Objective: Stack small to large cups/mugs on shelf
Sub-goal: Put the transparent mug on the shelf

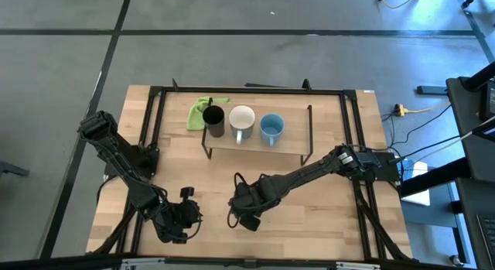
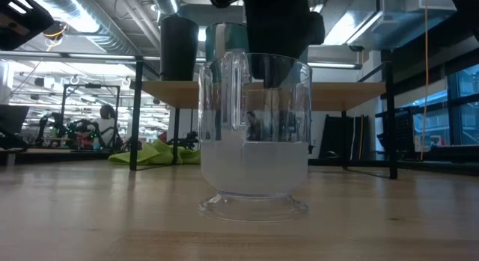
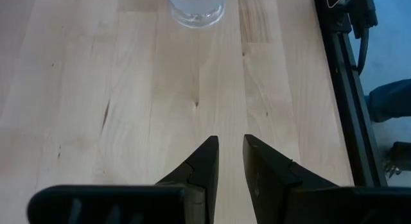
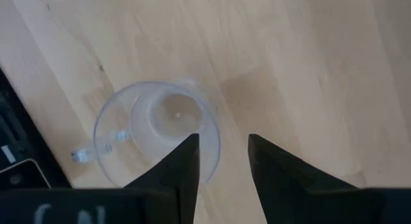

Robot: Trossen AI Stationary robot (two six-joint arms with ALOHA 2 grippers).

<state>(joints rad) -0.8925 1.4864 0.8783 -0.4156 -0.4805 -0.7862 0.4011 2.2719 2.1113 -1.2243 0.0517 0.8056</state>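
Three cups stand in a row on the shelf (image 1: pixel 294 150): one black cup (image 1: pixel 214 121), one white mug (image 1: pixel 242 121), one blue mug (image 1: pixel 271 128). A fourth, the clear cup (image 2: pixel 254 134), stands on the counter (image 1: pixel 325 212) under the right hand (image 4: pixel 223 161), whose fingers are spread with one over the rim. The left hand (image 3: pixel 230 161) waits nearby, fingers slightly apart, empty.

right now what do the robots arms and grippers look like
Both arms are dark, jointed links with black cables running alongside. The left gripper ends in two flat black fingers tapering to wedge tips, mounted on a black crossbar. The right gripper has the same pair of black tapered fingers. The right arm carries a boxy base with small light markings. No other colours show.
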